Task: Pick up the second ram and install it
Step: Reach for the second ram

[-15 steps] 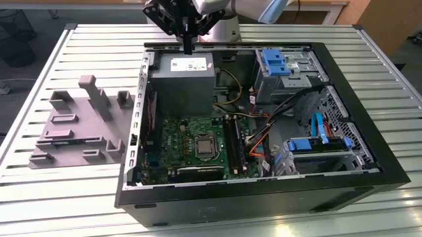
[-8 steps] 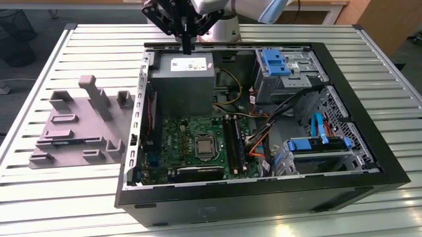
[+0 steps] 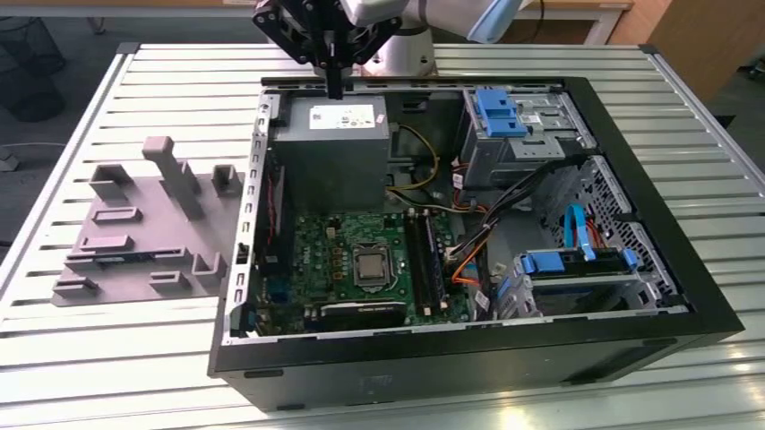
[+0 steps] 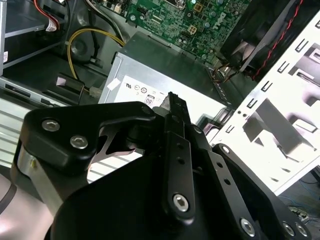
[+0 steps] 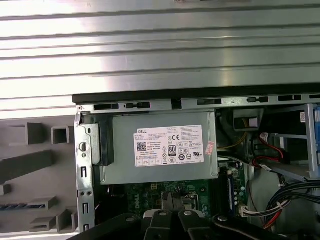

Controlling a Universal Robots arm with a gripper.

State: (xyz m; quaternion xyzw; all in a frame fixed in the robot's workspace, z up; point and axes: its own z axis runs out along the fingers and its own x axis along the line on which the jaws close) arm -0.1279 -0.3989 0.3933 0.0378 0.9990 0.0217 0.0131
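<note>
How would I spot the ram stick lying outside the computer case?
Find the open computer case; on the exterior view's left lies a grey fixture plate. The ram stick is the thin dark bluish strip among its plain grey blocks.

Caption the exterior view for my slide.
Gripper hovers over the power supply in the open computer case; fixture plate alongside.

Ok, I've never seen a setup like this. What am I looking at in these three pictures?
A robot arm works over an open computer case on a slatted metal table. One camera watches from outside; two ride near the arm's wrist, looking past its tool. The tool hangs above the grey power supply, shut, holding nothing. Beside the case lies a grey plate with upright blocks; a thin bluish memory stick seems to sit in it.
</note>
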